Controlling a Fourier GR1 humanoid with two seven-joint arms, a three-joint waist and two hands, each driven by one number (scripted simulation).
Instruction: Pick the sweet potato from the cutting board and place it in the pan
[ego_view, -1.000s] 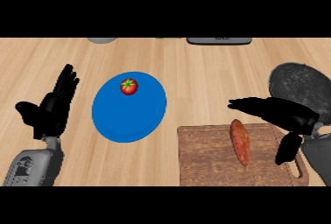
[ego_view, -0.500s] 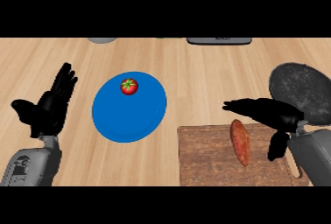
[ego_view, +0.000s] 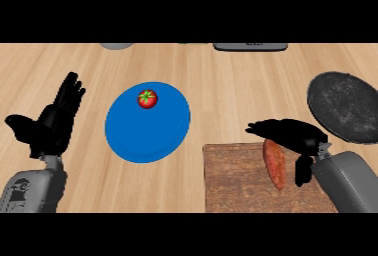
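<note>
An orange sweet potato (ego_view: 275, 166) lies lengthwise on the brown cutting board (ego_view: 236, 185) at the lower right. My right hand (ego_view: 294, 136) hovers over the potato's upper end with its fingers stretched to the left, the thumb pointing down beside it; nothing is held. Its far end is hidden under that hand. The dark round pan (ego_view: 345, 106) sits at the right edge, beyond the board. At the left my left hand (ego_view: 50, 125) rests open, fingers up.
A blue plate (ego_view: 148, 131) lies left of the board with a red tomato (ego_view: 148, 99) on its far part. A grey object (ego_view: 117, 45) and a dark one (ego_view: 251, 46) stand at the counter's far edge.
My right hand has moved to the left and sunk over the sweet potato's upper end. The left hand has shifted slightly.
</note>
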